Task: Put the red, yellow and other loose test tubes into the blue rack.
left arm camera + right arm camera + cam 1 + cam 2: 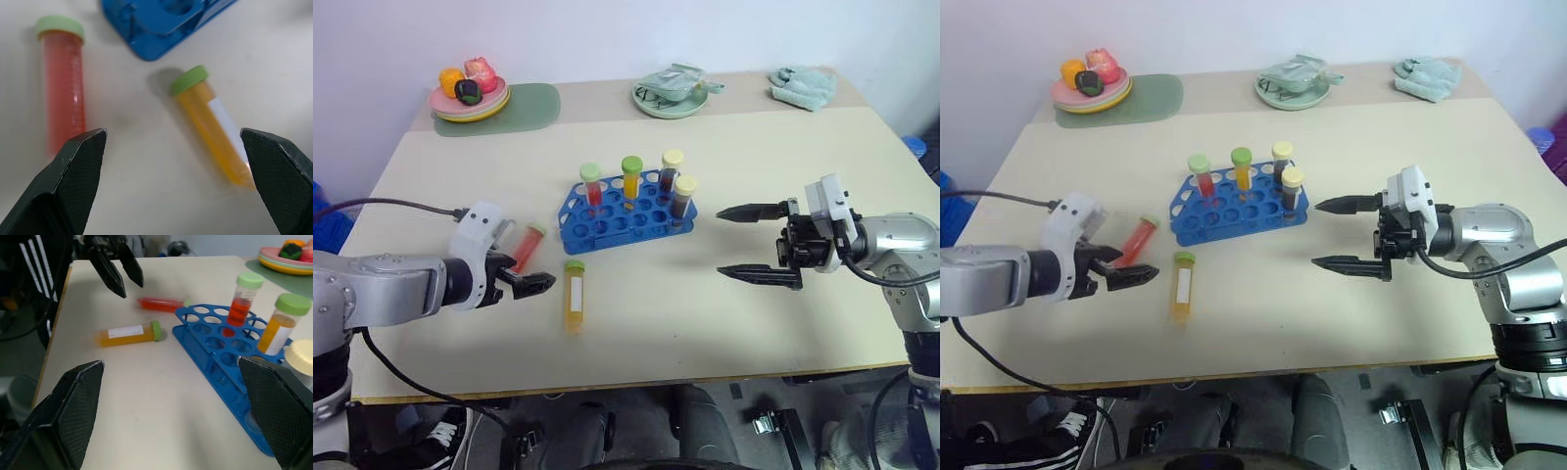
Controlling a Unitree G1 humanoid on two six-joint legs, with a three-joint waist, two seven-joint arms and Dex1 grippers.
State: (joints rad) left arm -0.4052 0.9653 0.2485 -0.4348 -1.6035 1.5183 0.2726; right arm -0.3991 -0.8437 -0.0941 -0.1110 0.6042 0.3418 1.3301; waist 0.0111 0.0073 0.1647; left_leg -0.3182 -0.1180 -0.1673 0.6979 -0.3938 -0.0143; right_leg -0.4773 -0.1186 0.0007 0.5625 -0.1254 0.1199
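Blue perforated rack (626,211); capped cylindrical tubes (574,294).

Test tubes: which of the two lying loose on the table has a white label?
The yellow tube, lying in front of the blue rack, carries the white label. The red tube beside it, nearer the left gripper, shows none.

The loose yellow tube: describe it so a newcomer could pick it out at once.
Find the blue rack in the middle of the table. Just in front of its left end, two tubes lie flat. The yellow tube is the nearer one, green-capped with a white label, while its neighbour, the red tube, lies further left.
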